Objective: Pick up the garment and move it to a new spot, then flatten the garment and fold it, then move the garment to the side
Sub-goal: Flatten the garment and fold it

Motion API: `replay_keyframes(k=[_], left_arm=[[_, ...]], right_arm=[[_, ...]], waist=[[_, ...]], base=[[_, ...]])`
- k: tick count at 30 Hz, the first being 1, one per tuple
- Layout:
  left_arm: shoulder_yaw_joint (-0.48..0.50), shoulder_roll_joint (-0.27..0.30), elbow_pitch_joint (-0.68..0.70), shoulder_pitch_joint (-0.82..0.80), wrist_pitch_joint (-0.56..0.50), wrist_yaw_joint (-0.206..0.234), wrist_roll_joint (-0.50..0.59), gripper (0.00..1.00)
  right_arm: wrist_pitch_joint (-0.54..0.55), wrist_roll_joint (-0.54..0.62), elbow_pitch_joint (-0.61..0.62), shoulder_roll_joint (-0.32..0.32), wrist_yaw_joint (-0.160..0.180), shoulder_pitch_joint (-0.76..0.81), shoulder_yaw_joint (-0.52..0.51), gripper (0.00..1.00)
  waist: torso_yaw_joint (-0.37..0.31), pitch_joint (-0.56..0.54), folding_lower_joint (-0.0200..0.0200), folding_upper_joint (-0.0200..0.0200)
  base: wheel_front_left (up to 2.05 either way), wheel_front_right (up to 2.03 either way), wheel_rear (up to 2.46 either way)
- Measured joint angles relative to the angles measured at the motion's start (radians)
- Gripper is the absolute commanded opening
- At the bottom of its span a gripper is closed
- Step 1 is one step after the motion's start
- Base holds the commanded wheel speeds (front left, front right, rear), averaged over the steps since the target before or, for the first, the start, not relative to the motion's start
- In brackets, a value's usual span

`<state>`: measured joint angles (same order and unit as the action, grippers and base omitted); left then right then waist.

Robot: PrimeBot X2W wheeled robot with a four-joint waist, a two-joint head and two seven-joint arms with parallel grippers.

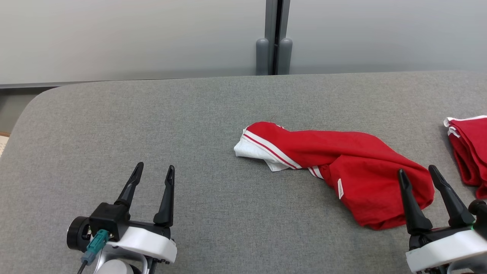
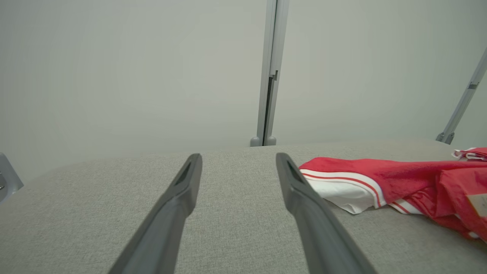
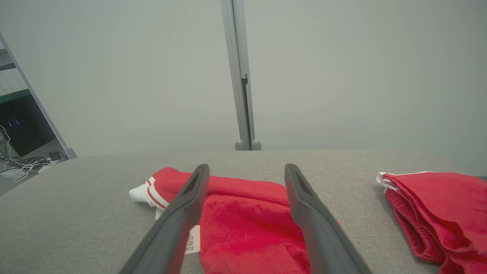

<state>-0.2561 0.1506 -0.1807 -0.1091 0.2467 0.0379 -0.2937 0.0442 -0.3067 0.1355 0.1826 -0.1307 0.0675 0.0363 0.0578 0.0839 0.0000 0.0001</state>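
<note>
Crumpled red garment (image 1: 342, 163), white-striped, on grey woven table (image 1: 171, 114). Folded red cloth (image 1: 471, 148) at R. L gripper (image 1: 155, 166), R gripper (image 1: 416, 169): spread, empty.

Right tool (image 3: 246, 169) spread wide over crumpled red garment (image 3: 247, 224); second red pile (image 3: 437, 205) apart, possibly folded.

Right fingers (image 3: 182, 213) hide part of the garment (image 3: 247, 213).

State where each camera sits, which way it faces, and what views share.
Head view: on the head, looking down at the grey table; left gripper and right gripper, open.
Left wrist view: low over the table, facing the wall; its fingers show.
Right wrist view: low, facing the crumpled garment; its fingers show.
All share: that garment, wall post.
</note>
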Motion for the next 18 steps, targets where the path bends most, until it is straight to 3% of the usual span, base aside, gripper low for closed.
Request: replay_keyframes(k=[8,18], left_arm=[[-0.034,-0.002,-0.005,-0.021,-0.021,-0.003,0.004,1.0],[-0.148,-0.068,-0.172,-0.28,-0.126,-0.094,-0.004,1.0]], right_arm=[[0.006,-0.001,0.007,-0.002,0.0,0.0,-0.005,1.0],[-0.002,-0.017,0.014,0.013,0.0,-0.063,0.035,1.0]], waist=[[0.001,0.013,0.0,0.0],[-0.041,0.113,0.0,0.0]], base=[[0.0,0.0,0.0],[0.0,0.0,0.0]])
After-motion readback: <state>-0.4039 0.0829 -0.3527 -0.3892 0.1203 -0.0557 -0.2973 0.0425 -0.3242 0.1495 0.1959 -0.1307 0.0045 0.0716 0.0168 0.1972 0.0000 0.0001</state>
